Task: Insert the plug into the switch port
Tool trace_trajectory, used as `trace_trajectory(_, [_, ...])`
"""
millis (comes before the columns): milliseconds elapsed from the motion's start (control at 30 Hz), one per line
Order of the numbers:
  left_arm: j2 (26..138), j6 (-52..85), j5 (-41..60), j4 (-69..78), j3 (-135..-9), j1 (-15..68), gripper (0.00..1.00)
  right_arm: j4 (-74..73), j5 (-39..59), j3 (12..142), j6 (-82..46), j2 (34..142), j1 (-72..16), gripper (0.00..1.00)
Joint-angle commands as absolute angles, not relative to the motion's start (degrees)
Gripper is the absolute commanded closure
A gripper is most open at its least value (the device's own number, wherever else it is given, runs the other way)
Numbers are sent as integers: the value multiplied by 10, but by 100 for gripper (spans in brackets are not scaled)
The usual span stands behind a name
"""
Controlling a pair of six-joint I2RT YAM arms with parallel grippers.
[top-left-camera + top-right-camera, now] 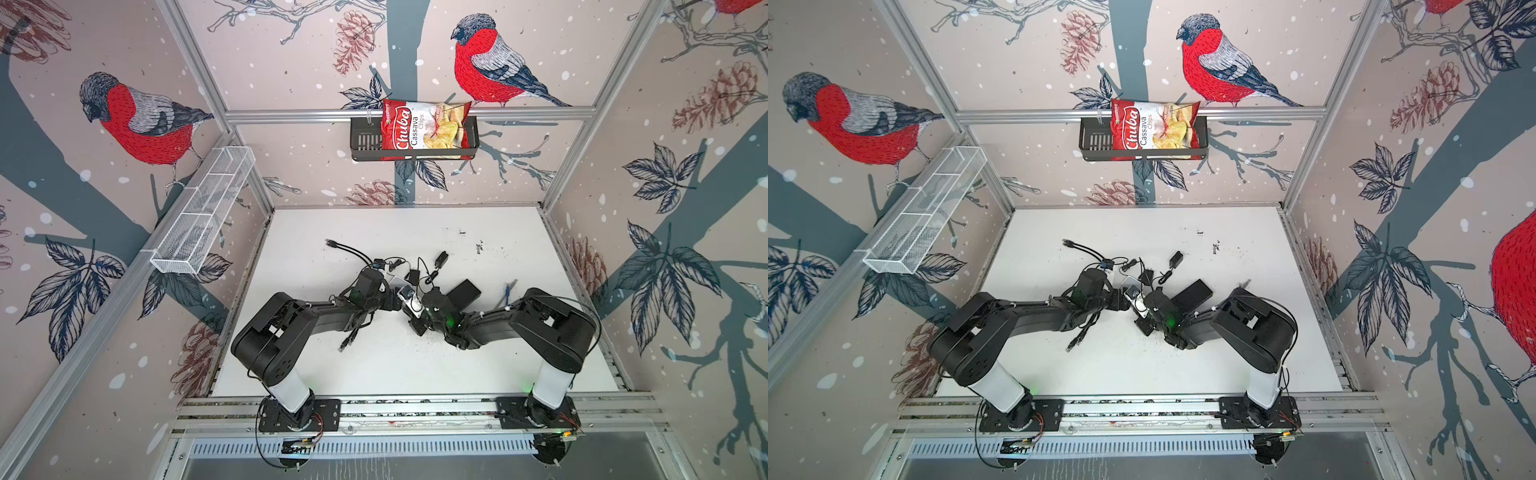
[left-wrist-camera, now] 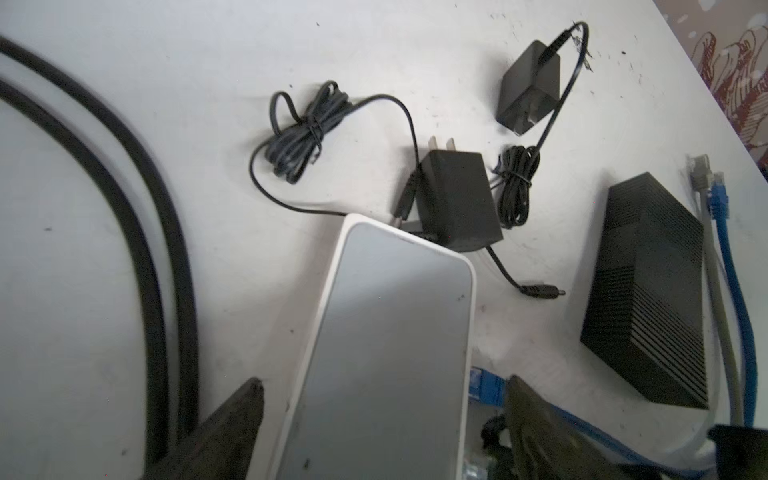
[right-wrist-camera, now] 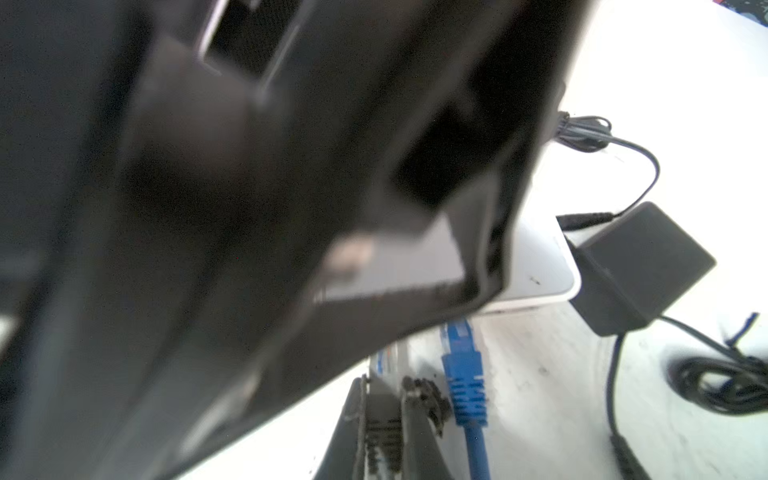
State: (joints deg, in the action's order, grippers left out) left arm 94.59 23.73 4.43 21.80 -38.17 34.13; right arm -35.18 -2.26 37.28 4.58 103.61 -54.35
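Black right gripper [image 3: 388,388]: jaws drawn almost together, tips low beside the switch. They appear to pinch a grey plug.
Blue plug [image 3: 459,361]: just beside those tips, nose against the lower edge of the switch [image 3: 536,270]. It looks unseated, and its cable trails back past the gripper.
Left gripper [image 2: 384,386]: jaws spread wide, one along each long side of the switch. Both show a gap.
Step in hand: probably the final line-up and push.
Doing it well: the left jaws should brace the switch so it cannot slide. The plug should travel straight along the port's axis, pushed by its boot, not its cable.
Black adapter [image 2: 457,199]: touching the switch's far end. A hard shove would likely move both.
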Motion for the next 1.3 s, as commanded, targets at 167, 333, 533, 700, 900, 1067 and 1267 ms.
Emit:
trace_trajectory(167, [953,232,50,213,-399,340,12,-373,-32,376,43,1040,-543,99])
trace_trajectory(333, [960,252,66,231,-385,341,12,-383,-35,371,40,1037,-542,99])
trace_trajectory(533, [964,264,81,250,-379,347,13,-401,-37,370,38,1038,-542,99])
trace_trajectory(700, [969,266,84,256,-377,357,13,-413,-35,373,39,1044,-541,99])
trace_trajectory(900, [973,264,91,268,-367,366,13,-438,-19,375,56,1056,-541,99])
trace_trajectory(1067, [969,262,94,272,-364,370,13,-472,-20,370,71,1062,-539,99])
trace_trajectory(1267, [970,261,98,278,-363,377,13,-476,-16,377,79,1072,-539,99])
